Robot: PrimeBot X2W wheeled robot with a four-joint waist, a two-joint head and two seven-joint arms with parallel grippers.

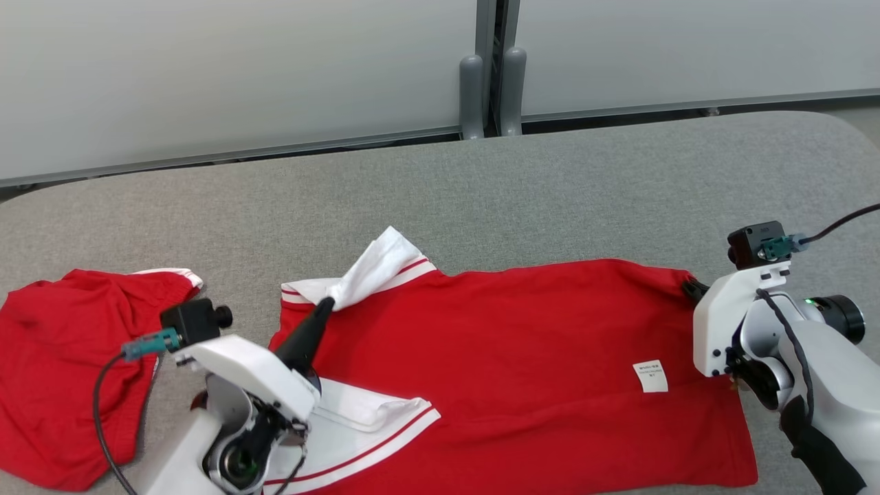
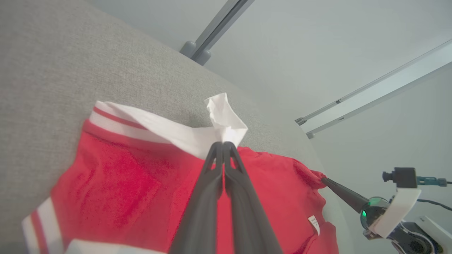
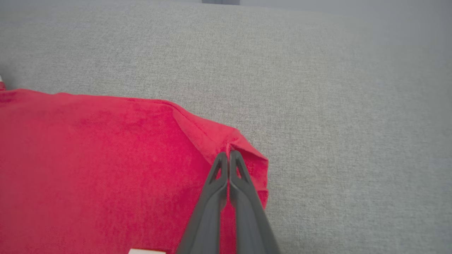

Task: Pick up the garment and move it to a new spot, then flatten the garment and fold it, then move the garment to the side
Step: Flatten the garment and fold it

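A red garment [image 1: 515, 344] with white, red-striped sleeve cuffs lies spread across the grey table [image 1: 550, 192], a small white label [image 1: 650, 376] on its right part. My left gripper [image 1: 328, 302] is shut on the far white cuff, which stands up in a peak past its fingertips [image 2: 223, 144]. My right gripper [image 1: 687, 285] is shut on the garment's far right corner, and the red cloth [image 3: 88, 169] bunches around its tips [image 3: 229, 153]. The left wrist view has that same right gripper [image 2: 323, 180] pinching the red corner.
A second red garment [image 1: 62, 357] with a white edge lies crumpled at the table's left end. Bare grey tabletop stretches behind the garment to the far edge. Grey partition posts [image 1: 491, 82] and pale wall panels stand beyond the table.
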